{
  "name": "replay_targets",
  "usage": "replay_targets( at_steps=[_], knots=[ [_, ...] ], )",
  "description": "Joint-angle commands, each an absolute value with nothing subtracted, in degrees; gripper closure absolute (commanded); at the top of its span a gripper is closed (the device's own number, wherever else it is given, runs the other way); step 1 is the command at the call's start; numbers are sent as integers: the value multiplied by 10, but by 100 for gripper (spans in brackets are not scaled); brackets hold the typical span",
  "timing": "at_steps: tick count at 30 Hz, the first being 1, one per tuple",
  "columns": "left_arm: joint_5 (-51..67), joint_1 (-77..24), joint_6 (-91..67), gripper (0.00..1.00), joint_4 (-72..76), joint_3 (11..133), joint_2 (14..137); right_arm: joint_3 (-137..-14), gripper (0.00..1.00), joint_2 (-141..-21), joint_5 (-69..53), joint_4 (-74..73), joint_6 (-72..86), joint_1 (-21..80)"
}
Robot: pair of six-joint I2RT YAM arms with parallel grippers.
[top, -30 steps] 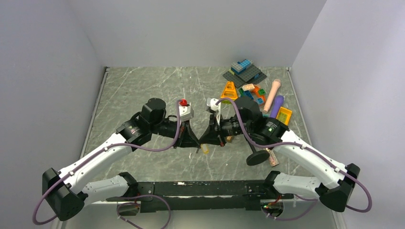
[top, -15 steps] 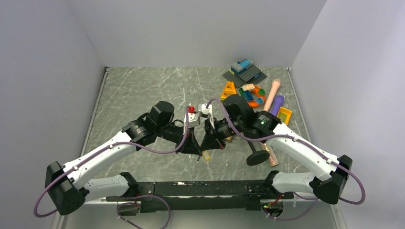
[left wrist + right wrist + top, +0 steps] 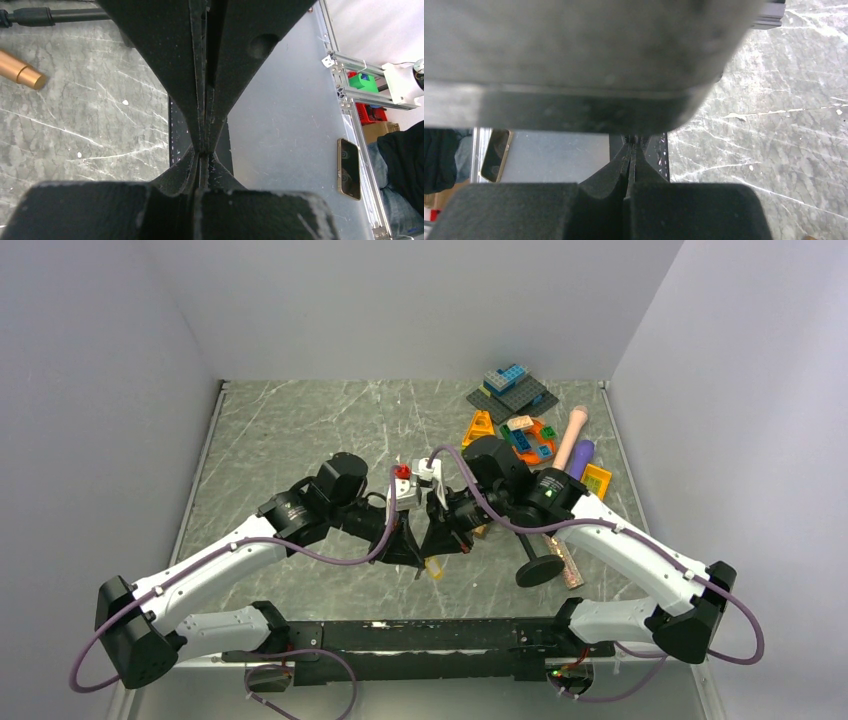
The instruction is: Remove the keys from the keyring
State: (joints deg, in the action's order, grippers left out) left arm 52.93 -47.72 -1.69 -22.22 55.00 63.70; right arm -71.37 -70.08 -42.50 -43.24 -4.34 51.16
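Observation:
In the top view my left gripper (image 3: 411, 553) and right gripper (image 3: 438, 544) meet tip to tip well above the marble table (image 3: 290, 440), near its front middle. A yellow key tag and a small grey key (image 3: 433, 568) hang right below the meeting point. The thin keyring is hidden between the black fingertips. In the left wrist view my left gripper (image 3: 202, 151) is shut, its tips against the right arm's shut fingers (image 3: 230, 65) coming from above. In the right wrist view my right gripper (image 3: 631, 146) is shut under the blurred left gripper body (image 3: 574, 60). No key shows in either wrist view.
A black round stand base (image 3: 540, 569) and a gold toy microphone (image 3: 570, 568) lie right of the grippers; the microphone's end shows in the left wrist view (image 3: 20, 72). Brick plate (image 3: 512, 391), orange toys (image 3: 480, 429) and pink cylinder (image 3: 572, 436) crowd the back right corner.
Both grippers, still joined at the tips, have moved a little towards the near edge, with the key hanging below them. In the last half second they have hardly shifted.

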Motion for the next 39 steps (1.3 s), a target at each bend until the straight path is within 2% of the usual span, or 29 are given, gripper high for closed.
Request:
replay_targets(
  at_steps=[1, 2, 3, 5, 6, 7, 9, 14, 18, 21, 25, 28, 33, 39],
  knots=[
    [546, -508, -7, 100, -138, 597, 642, -720, 98, -741, -417, -420, -67, 553],
    [542, -508, -7, 100, -138, 596, 639, -721, 91, -738, -411, -414, -62, 553],
    [538, -509, -7, 100, -139, 596, 636, -721, 78, -732, -400, -405, -56, 552],
    [530, -509, -7, 100, -140, 596, 630, -716, 43, -715, -370, -379, -39, 553],
    [524, -508, -7, 100, -139, 594, 623, -712, 29, -704, -353, -363, -29, 552],
    [516, -508, -7, 100, -136, 591, 617, -705, 21, -692, -331, -345, -19, 552],
    [505, -506, -7, 100, -133, 588, 608, -691, 13, -667, -299, -310, -3, 552],
    [492, -494, -22, 100, -111, 579, 592, -632, 11, -594, -210, -214, 46, 551],
    [470, -485, -38, 100, -86, 565, 569, -550, 15, -523, -151, -92, 97, 550],
    [451, -476, -48, 100, -69, 556, 551, -505, 21, -493, -148, -27, 129, 551],
    [432, -468, -59, 100, -58, 546, 538, -477, 34, -471, -145, 23, 149, 552],
    [424, -464, -64, 100, -55, 546, 540, -475, 46, -466, -153, 33, 150, 551],
    [422, -459, -68, 100, -52, 545, 541, -475, 56, -456, -158, 35, 147, 551],
    [417, -452, -70, 100, -49, 544, 537, -480, 50, -437, -170, 28, 142, 551]
  ],
)
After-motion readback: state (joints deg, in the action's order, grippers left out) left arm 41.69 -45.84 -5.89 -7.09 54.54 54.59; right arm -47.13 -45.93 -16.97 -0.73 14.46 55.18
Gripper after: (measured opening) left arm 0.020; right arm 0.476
